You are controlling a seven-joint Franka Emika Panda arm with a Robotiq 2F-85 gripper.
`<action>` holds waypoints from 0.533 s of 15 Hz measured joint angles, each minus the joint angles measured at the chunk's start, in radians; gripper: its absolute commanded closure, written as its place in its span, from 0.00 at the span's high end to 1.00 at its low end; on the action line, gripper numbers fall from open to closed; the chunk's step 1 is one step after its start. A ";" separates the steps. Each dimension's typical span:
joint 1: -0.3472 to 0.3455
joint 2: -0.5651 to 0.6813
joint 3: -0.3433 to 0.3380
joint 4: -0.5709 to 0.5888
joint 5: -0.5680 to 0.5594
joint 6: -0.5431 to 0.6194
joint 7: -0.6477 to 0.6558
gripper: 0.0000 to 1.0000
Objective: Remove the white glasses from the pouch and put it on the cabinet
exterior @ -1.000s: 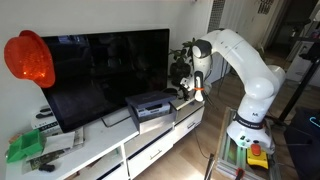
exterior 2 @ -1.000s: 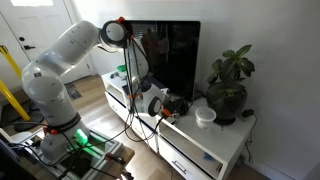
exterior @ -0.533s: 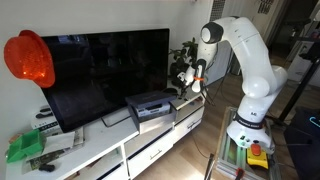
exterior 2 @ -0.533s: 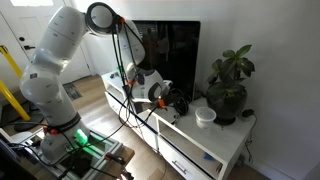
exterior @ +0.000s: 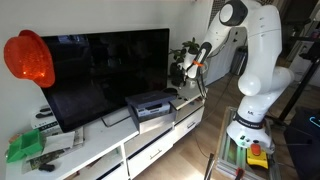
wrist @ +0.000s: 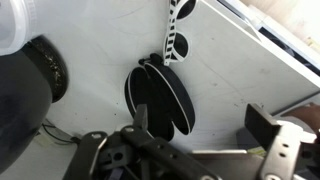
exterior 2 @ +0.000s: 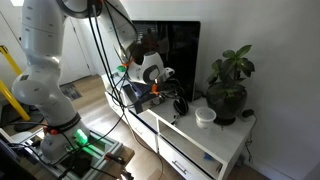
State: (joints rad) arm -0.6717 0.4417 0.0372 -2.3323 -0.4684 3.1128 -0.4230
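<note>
Black pouch [wrist: 160, 100], one, flat on the white worktop [wrist: 240, 70]; your pincer [wrist: 200, 120] hovers above, spread wide, holding nothing.

Exterior views from opposite cabinet [exterior: 150, 153] ends; wrist view close overhead

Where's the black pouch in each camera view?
In an exterior view: black pouch on the cabinet, beside the white cup.
In an exterior view: on the cabinet, below the pincer.
Wrist view: centre of frame.
Shared landmark: the white cabinet top.
</note>
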 measured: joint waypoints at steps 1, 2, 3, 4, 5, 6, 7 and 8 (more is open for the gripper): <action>-0.041 -0.019 0.049 -0.005 0.044 -0.020 0.004 1.00; -0.080 -0.033 0.096 -0.009 0.090 -0.033 0.006 1.00; -0.114 -0.043 0.136 -0.011 0.134 -0.045 0.010 1.00; -0.147 -0.052 0.172 -0.012 0.178 -0.058 0.015 1.00; -0.179 -0.059 0.205 -0.013 0.222 -0.067 0.020 1.00; -0.209 -0.064 0.235 -0.013 0.266 -0.075 0.025 1.00; -0.239 -0.066 0.263 -0.013 0.307 -0.081 0.029 1.00; -0.268 -0.068 0.290 -0.013 0.349 -0.087 0.033 1.00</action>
State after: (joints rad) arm -0.9396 0.3734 0.3272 -2.3452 -0.1190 3.0261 -0.3900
